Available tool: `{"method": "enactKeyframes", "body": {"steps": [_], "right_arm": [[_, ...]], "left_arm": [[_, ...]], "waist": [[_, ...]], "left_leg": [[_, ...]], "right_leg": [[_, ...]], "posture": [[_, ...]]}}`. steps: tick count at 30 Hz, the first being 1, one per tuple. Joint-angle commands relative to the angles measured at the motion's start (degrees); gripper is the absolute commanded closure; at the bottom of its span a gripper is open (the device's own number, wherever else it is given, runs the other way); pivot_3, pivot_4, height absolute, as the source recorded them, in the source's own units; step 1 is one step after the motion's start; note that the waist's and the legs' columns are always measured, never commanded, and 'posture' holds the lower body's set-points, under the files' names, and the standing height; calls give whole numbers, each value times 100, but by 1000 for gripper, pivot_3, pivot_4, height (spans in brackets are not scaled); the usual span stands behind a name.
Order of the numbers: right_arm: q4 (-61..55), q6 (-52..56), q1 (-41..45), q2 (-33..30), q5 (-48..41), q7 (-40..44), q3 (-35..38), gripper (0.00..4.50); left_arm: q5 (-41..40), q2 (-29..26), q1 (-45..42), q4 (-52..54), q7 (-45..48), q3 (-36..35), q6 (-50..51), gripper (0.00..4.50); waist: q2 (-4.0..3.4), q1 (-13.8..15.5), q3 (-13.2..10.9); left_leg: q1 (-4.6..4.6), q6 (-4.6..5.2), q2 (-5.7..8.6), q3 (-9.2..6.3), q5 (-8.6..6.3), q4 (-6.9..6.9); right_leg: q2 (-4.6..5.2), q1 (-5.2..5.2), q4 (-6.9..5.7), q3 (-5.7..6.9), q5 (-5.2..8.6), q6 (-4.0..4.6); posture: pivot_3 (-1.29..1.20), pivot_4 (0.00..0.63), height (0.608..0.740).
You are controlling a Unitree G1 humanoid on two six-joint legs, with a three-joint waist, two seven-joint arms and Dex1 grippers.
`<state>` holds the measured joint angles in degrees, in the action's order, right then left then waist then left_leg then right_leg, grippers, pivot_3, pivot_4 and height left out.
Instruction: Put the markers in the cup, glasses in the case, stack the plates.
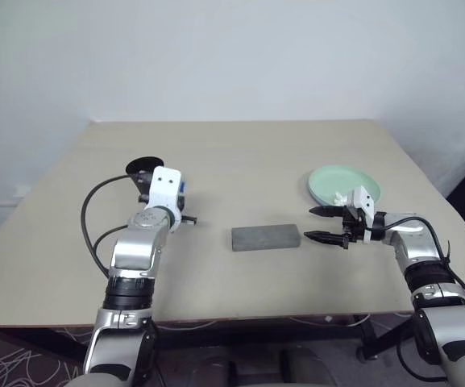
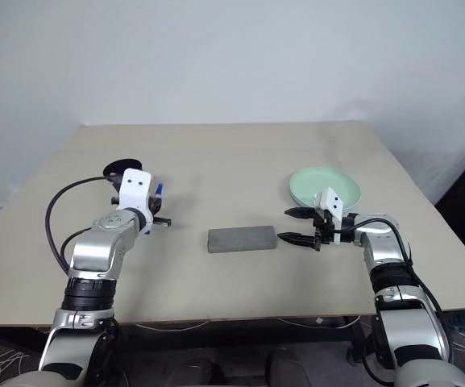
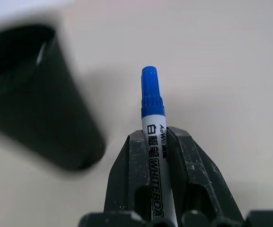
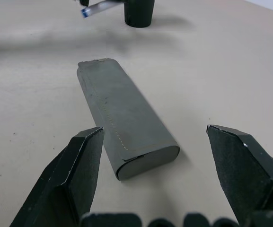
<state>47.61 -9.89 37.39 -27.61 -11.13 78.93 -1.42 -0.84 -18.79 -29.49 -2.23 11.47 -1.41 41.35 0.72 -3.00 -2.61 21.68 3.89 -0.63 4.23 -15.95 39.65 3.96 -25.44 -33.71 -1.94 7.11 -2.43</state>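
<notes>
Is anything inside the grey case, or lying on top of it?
Nothing lies on top of the case; its lid is shut, so its inside is hidden. No glasses can be seen on the table around it.

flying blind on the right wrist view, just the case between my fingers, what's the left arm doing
Observer: The left gripper is shut on a blue-capped marker.
Operator: near the cup
Observer: Yes, the cup stands just beside the marker, which is not in it yet.
Operator: plates
Observer: A mint green plate sits just behind the right gripper, which is open beside the case.
</notes>
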Motion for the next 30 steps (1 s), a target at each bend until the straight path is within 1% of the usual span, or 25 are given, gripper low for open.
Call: {"method": "enactKeyframes", "body": {"steps": [1,3,7,12,14,20,24,30], "right_arm": [[-34,-106,188,11,-33,-11,65,736],[-22,-117,196,18,-32,-14,64,736],[-30,-120,198,36,-35,-27,70,736],[-55,-111,188,40,-47,-50,84,736],[-76,-101,181,41,-52,-61,87,736],[-165,-64,150,23,-71,-97,101,736],[-231,-39,101,-10,-85,-106,113,736],[-264,-10,74,-22,-83,-121,112,736]], "left_arm": [[48,-162,-355,-149,257,34,-1277,4370],[147,-217,-559,-551,135,-33,-1910,4370],[546,-396,-1048,-1663,-450,-97,-3375,4370],[992,-510,-1720,-3243,-1403,-85,-4734,4370],[1107,-510,-1936,-3820,-1714,-68,-5115,4370],[1341,-437,-2348,-5111,-2340,24,-5910,4370],[1387,-410,-2401,-5584,-2512,30,-6259,4370],[1367,-414,-2449,-6095,-2579,25,-6492,4370]], "waist": [[0,1,0],[0,3,0],[0,4,0],[0,11,0],[0,12,0],[0,20,0],[0,20,0],[0,19,0]], "left_leg": [[0,0,0,0,0,0],[-2,0,0,0,1,0],[-3,2,2,5,3,3],[-3,4,3,4,3,2],[-2,6,3,4,5,2],[2,4,4,4,2,2],[2,2,4,5,2,2],[4,1,3,9,2,2]], "right_leg": [[0,0,-1,0,0,1],[0,1,-1,0,0,2],[2,5,0,-3,-1,2],[1,5,1,-2,-7,-8],[1,5,2,-1,-9,-11],[2,5,4,4,-10,-13],[2,4,3,8,-10,-14],[3,4,2,12,-10,-14]], "posture": [[0,0,732],[0,0,732],[0,0,732],[0,0,732],[0,0,732],[0,0,732],[0,0,732],[0,0,732]]}}
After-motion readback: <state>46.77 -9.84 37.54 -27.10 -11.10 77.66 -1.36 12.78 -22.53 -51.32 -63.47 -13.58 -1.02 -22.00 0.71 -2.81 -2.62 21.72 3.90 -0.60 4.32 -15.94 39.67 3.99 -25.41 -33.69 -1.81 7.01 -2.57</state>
